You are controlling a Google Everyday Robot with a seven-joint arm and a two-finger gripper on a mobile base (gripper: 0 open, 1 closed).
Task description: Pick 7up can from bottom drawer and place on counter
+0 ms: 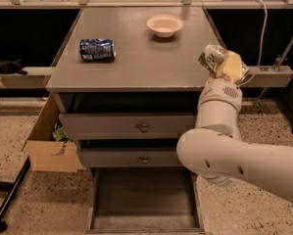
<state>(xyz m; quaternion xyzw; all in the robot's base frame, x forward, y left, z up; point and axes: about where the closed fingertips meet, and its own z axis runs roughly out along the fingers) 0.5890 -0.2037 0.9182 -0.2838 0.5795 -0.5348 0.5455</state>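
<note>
- The gripper (223, 62) hangs over the right front corner of the counter (136, 67), just above its right edge, with its fingers clamped around the 7up can (211, 58).
- The 7up can sits on the gripper's left side, tilted, over the slab and just inside the counter's right edge (I cannot tell whether it touches the surface).
- To the left of the gripper, the front half of the counter lies bare up to its pale front edge.
- The blue and white can (97, 49) lies on its side well to the gripper's left, near the counter's left edge.
- A pale bowl (164, 25) stands behind and to the left of the gripper, well apart from it.
- Directly beneath the gripper, the white arm (219, 111) covers the right ends of the two knob-fronted drawers (136, 126).
- Below and to the left of the gripper, the drawer (143, 197) stands pulled out, showing a flat floor and low side walls.
- A cardboard box (48, 141) sits on the floor far down to the gripper's left, beside the cabinet.
</note>
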